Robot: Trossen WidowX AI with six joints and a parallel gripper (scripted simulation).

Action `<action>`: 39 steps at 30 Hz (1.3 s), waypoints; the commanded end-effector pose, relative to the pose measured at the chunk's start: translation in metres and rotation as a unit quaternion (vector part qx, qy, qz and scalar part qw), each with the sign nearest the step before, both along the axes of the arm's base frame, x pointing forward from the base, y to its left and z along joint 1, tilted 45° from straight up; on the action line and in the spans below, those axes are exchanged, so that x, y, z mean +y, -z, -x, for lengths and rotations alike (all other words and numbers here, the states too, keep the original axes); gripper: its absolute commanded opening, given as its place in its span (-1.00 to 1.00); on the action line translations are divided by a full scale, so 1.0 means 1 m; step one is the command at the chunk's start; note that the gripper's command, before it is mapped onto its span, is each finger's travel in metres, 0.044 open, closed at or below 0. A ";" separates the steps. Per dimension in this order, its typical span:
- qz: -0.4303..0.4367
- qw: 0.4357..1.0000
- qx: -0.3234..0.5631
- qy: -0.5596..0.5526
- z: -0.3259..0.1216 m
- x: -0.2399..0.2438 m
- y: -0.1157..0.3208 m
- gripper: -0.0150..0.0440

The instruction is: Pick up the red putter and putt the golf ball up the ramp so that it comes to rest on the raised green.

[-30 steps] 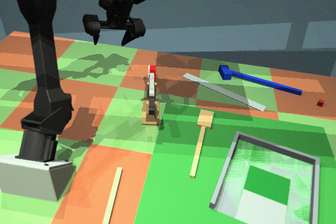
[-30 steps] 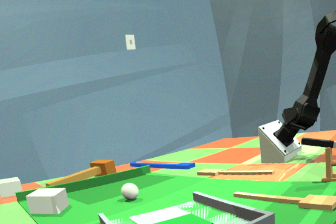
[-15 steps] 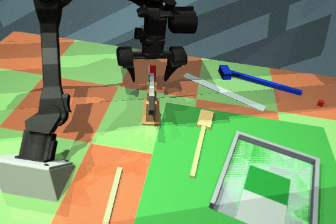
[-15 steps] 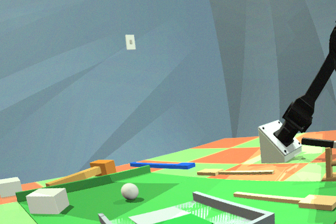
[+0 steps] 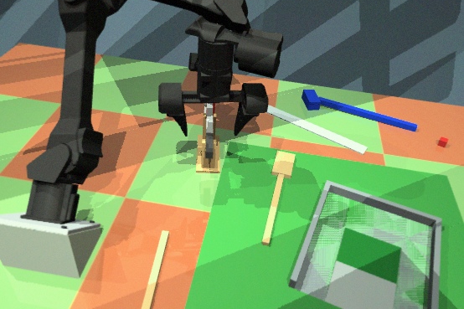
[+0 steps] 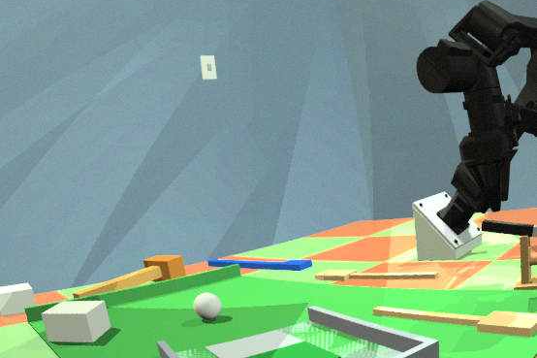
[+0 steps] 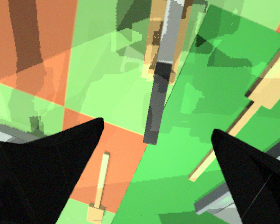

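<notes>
Jaws: spread wide, holding nothing, hanging above the red putter.
Putter: lying level across its wooden stand on the desk.
Golf ball: on the green mat, well apart.
Risk: an off-centre descent could knock putter and stand over.

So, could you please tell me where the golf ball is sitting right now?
In the exterior view, the golf ball rests on the dark green mat at lower left, between the white block and the grey-framed enclosure; the other views don't show it.

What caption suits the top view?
Open gripper poised over the putter lying level across its wooden stand.
</notes>
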State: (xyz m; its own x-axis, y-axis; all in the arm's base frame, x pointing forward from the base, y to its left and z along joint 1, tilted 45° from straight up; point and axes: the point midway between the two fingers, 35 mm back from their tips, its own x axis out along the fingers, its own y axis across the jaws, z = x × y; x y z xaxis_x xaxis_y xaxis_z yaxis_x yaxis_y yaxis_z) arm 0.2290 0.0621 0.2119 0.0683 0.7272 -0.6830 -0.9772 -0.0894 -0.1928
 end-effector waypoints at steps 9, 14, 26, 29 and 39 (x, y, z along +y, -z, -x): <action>-0.019 0.999 0.027 0.027 -0.001 0.021 0.023 1.00; -0.019 0.999 0.027 0.027 -0.001 0.028 0.029 1.00; -0.019 0.999 0.027 0.027 -0.003 0.038 0.040 1.00; -0.019 0.999 0.026 0.027 -0.003 0.042 0.043 1.00; -0.018 0.999 0.024 0.026 -0.004 0.042 0.043 0.47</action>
State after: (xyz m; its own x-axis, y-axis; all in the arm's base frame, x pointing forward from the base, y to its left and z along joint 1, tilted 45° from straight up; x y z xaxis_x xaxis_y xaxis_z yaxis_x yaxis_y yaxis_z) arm 0.2329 0.1043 0.1686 0.0762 0.7483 -0.6589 -0.9884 -0.0304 -0.1489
